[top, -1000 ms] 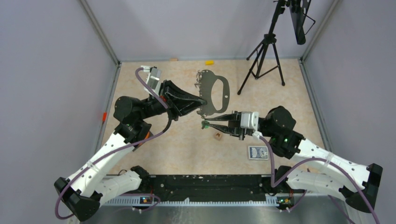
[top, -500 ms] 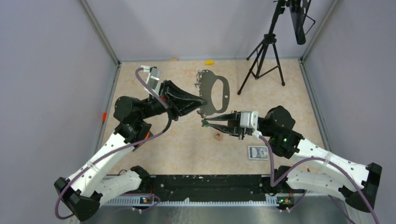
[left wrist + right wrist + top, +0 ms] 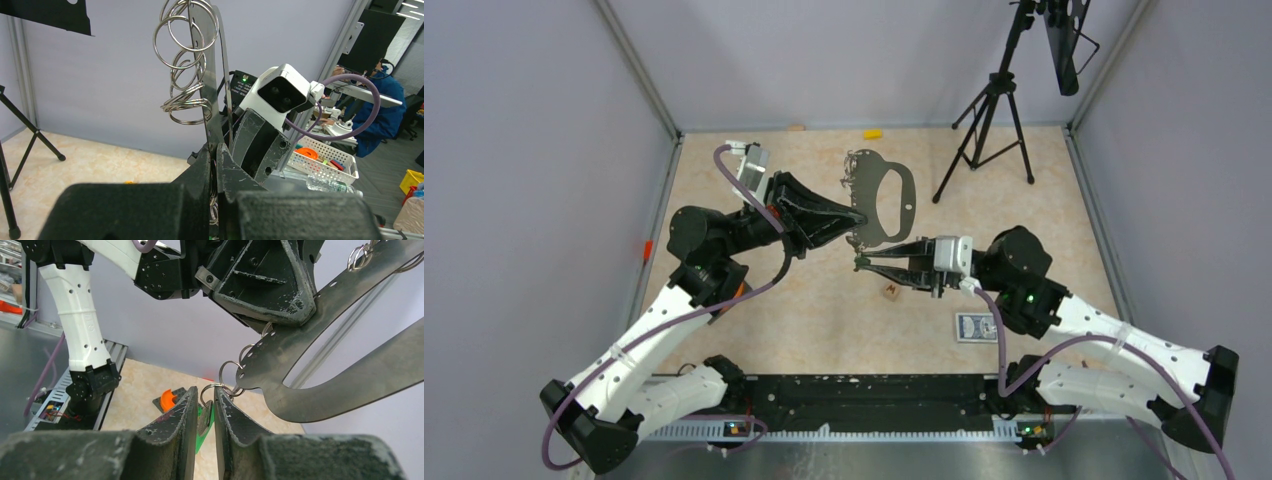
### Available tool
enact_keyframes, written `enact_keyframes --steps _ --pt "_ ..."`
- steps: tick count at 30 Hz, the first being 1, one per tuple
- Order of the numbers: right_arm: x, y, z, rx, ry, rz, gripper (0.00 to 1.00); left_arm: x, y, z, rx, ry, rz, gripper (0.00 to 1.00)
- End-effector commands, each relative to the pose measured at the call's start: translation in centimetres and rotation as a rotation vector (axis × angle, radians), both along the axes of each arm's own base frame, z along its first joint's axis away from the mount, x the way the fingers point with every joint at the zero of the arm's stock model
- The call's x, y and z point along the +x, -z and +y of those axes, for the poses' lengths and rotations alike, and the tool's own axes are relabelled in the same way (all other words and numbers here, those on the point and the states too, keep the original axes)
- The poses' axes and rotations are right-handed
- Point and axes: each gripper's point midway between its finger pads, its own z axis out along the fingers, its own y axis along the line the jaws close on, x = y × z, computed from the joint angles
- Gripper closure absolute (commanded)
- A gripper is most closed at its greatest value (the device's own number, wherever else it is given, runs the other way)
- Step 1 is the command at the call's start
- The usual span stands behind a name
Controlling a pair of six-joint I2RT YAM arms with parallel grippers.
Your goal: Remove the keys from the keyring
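The keyring [image 3: 864,195] is a flat grey D-shaped plate held up off the table. My left gripper [image 3: 859,215] is shut on its lower left edge. Seen from the left wrist, the plate [image 3: 212,100] rises edge-on out of the closed jaws, with several silver split rings [image 3: 185,65] hanging from its holes. My right gripper [image 3: 858,262] sits just below the plate's near corner. The right wrist view shows its fingers [image 3: 224,410] closed narrowly on the keys [image 3: 205,421], a dark one in front of a green-headed one. They hang by a small ring from the keyring [image 3: 310,370].
A black tripod [image 3: 989,110] stands at the back right. A small brown cube [image 3: 891,291] and a blue card box [image 3: 977,327] lie on the table under the right arm. A yellow piece [image 3: 873,133] lies by the back wall.
My right gripper has crept a little to the left and away from me, still holding the keys. The left arm and the keyring have stayed put.
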Motion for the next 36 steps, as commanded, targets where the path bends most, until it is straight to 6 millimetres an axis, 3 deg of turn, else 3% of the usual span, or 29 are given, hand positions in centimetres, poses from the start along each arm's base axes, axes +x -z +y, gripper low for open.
enact_keyframes --steps 1,36 --pt "-0.8 -1.7 -0.1 0.056 -0.024 -0.024 0.83 -0.6 -1.7 0.7 -0.056 -0.010 -0.050 1.00" --pt "-0.3 0.4 0.2 0.009 -0.010 -0.006 0.76 -0.7 -1.7 0.8 -0.059 -0.012 -0.046 1.00"
